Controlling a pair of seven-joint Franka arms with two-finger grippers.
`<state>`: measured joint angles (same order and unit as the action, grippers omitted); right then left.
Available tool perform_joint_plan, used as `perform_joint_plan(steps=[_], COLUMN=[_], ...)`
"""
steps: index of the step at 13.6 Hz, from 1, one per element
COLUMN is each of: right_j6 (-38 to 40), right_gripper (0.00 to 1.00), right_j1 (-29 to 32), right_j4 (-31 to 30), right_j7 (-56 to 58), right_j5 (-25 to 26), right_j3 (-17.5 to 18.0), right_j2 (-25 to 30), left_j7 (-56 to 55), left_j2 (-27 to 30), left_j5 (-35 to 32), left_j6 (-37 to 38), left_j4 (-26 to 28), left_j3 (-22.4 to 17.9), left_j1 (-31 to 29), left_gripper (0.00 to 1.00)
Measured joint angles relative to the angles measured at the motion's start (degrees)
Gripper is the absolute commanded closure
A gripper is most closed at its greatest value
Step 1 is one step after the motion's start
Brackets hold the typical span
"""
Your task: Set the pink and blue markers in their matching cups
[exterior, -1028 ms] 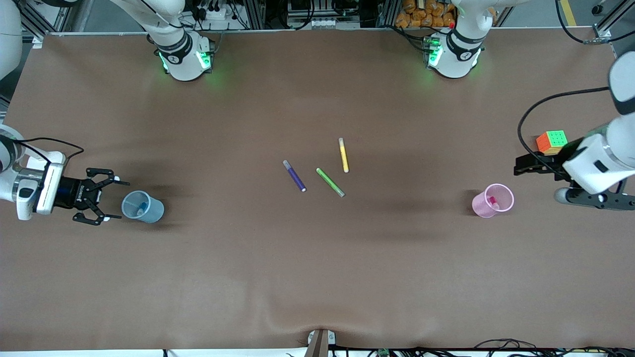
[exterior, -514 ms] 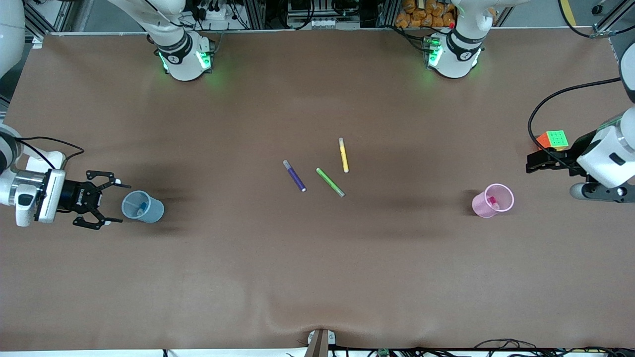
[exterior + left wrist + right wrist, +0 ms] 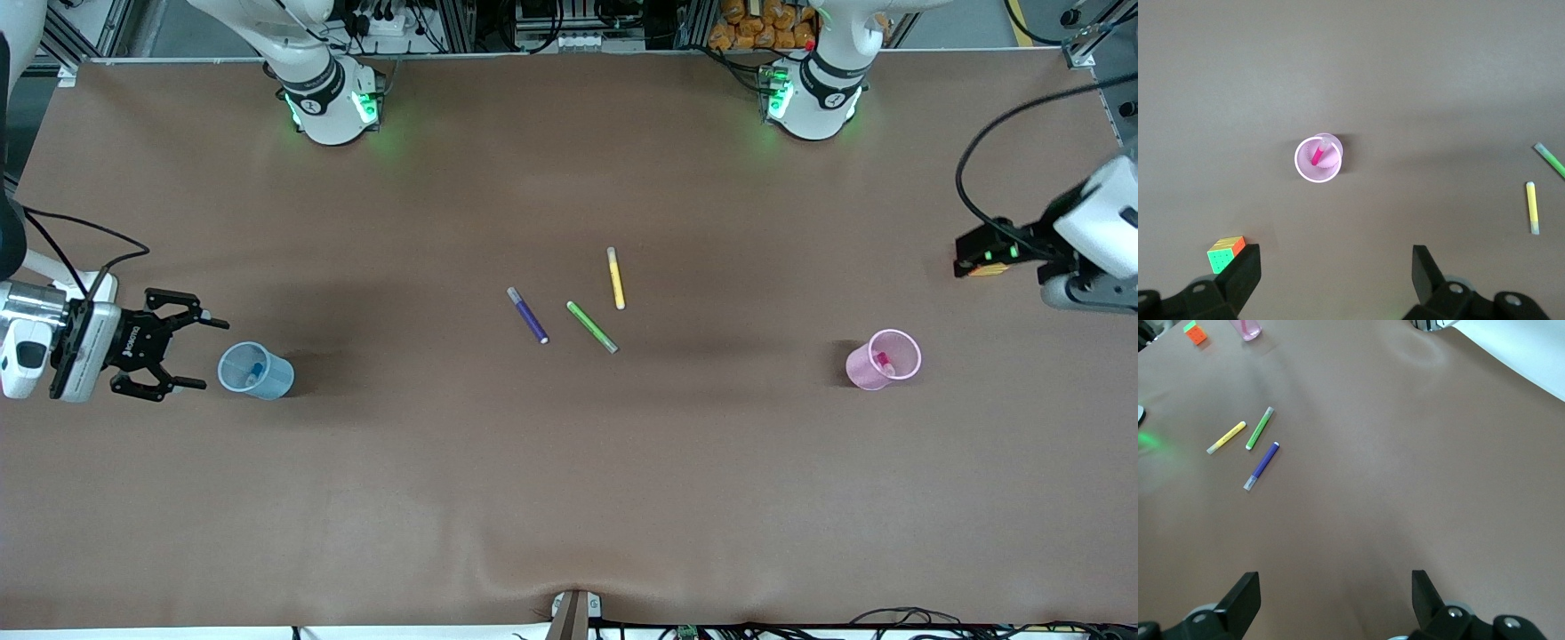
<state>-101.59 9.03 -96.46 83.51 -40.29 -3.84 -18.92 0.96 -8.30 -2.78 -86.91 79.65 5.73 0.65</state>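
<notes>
The light blue cup (image 3: 256,371) stands toward the right arm's end of the table with the blue marker (image 3: 255,371) inside it. My right gripper (image 3: 210,354) hangs open and empty just beside that cup, on its table-end side. The pink cup (image 3: 883,359) (image 3: 1317,159) stands toward the left arm's end and holds the pink marker (image 3: 884,361) (image 3: 1317,155). My left gripper (image 3: 964,254) is open and empty, up in the air over a colour cube (image 3: 1225,253). In each wrist view the jaws stand wide apart with only table between them.
A purple pen (image 3: 527,315), a green pen (image 3: 591,326) and a yellow pen (image 3: 615,277) lie loose mid-table. The colour cube (image 3: 987,269) sits near the left arm's table end, mostly hidden under the left gripper. Both arm bases stand along the table's back edge.
The left gripper has drawn away from the pink cup toward the table's end and now covers the cube. The right gripper has risen slightly beside the blue cup. Both stayed open.
</notes>
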Motion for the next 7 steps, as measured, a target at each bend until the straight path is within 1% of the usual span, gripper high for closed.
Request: perform_joint_plan(steps=[3, 5, 7], right_j6=[-0.1, -0.1, -0.1], right_gripper=[0.0, 0.0, 0.0], right_j1=[-1.1, -1.9, -2.6], right_j4=[0.0, 0.0, 0.0], right_j7=[-7.7, -14.6, -20.9], right_j5=[4.6, 8.3, 11.8], right_j3=[0.0, 0.0, 0.0], right_j2=[1.9, 3.8, 5.8], left_j7=[-3.2, -4.8, -4.9], left_j2=[1.9, 3.6, 5.8], left_j5=[0.0, 0.0, 0.5], left_j6=[0.9, 1.0, 1.1], left_j4=[1.6, 3.8, 6.4], left_j3=[-0.5, -2.5, -4.4], left_j1=[1.7, 3.5, 4.0], left_gripper=[0.0, 0.0, 0.0])
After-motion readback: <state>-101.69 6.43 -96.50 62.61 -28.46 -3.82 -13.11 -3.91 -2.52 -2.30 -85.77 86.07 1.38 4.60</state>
